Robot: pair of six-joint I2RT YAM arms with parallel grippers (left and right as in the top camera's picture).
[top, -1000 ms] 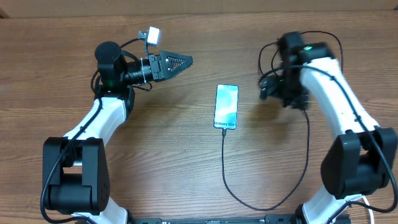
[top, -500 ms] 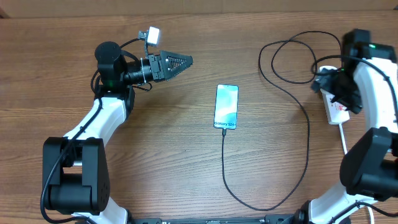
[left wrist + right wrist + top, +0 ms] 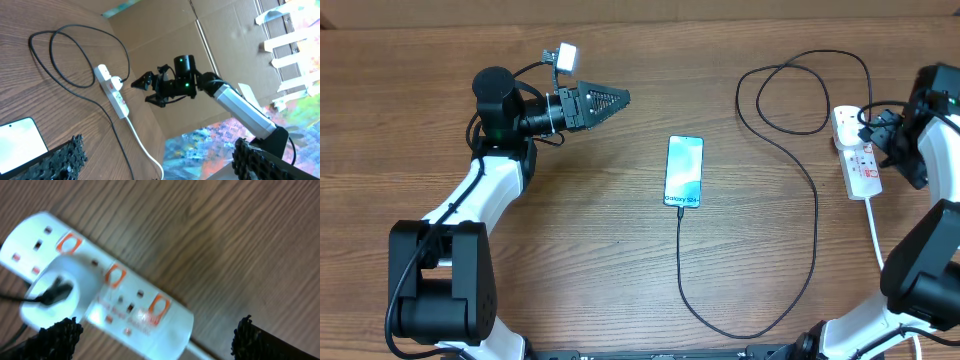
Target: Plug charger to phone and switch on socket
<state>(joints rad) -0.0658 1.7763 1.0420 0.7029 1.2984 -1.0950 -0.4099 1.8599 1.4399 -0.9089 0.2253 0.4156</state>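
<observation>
Pressure on one small switch is what this step seems to call for, since the charger's tip already looks seated in the lower edge of the phone. The right fingers stand wide apart and empty, hovering just over the socket, which lies slantwise on the desk below the gap between them. The plug, a white head with the black lead running into it, sits close under one fingertip. Three red-marked switches run in a row along the strip from there.

The wrist view is blurred, so I cannot tell which switch serves the occupied outlet; the one nearest the plug is my guess. To do it well, bring the fingers together or lead with a single tip, so that only one switch is touched. Come straight down and press lightly, because the strip looks light enough to slide or tip. Keep clear of the lead.

Beyond the fingers the charger loops once, then sweeps across the desk to the phone, which lies screen up and well apart from them. Farthest off, past the phone, the left fingers are also spread and hold nothing.
</observation>
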